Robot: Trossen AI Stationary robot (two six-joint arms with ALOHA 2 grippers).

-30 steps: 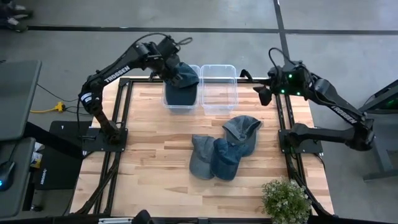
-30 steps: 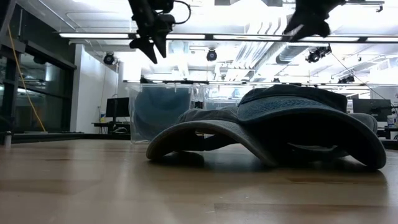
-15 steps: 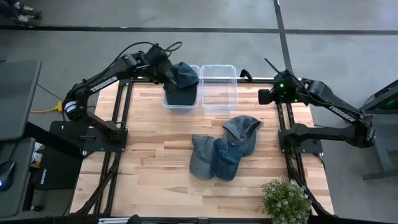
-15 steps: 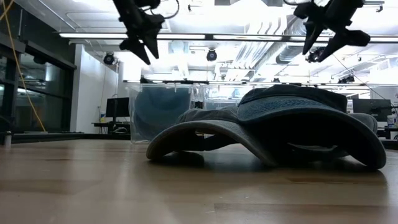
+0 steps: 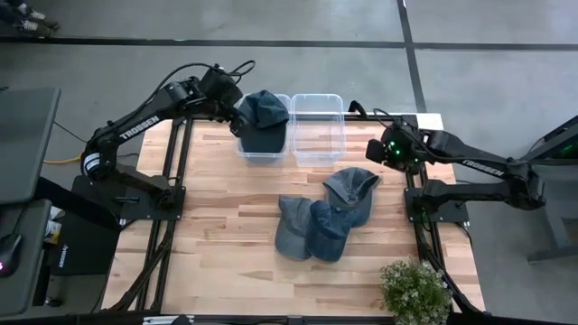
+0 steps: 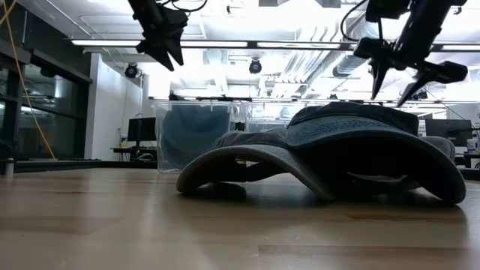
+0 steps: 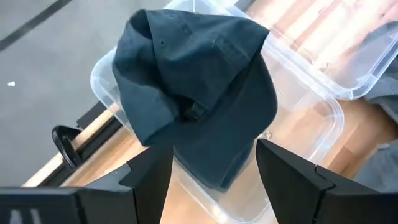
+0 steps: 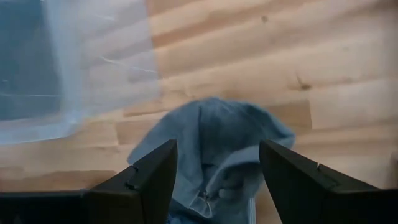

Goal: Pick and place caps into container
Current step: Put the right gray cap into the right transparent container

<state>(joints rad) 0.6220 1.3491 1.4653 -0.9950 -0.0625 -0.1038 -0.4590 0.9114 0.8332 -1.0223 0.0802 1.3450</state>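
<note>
Left gripper [image 5: 237,110] is hanging fingers spread and empty at the left rim of the left bin [image 5: 263,152], a dark blue cap [image 5: 263,116] heaped over that bin's top. The right bin [image 5: 317,135] beside it is touching, with bare wood table [image 5: 226,217] in front. Three faded grey-blue caps [image 5: 325,217] are lying overlapped mid-table. Right gripper [image 5: 372,151] is hovering spread, empty, just beside the rightmost cap [image 8: 214,146], near the table's right edge.

A potted plant [image 5: 415,291] sits at the wooden table's [image 5: 226,226] corner — nothing touching it.
</note>
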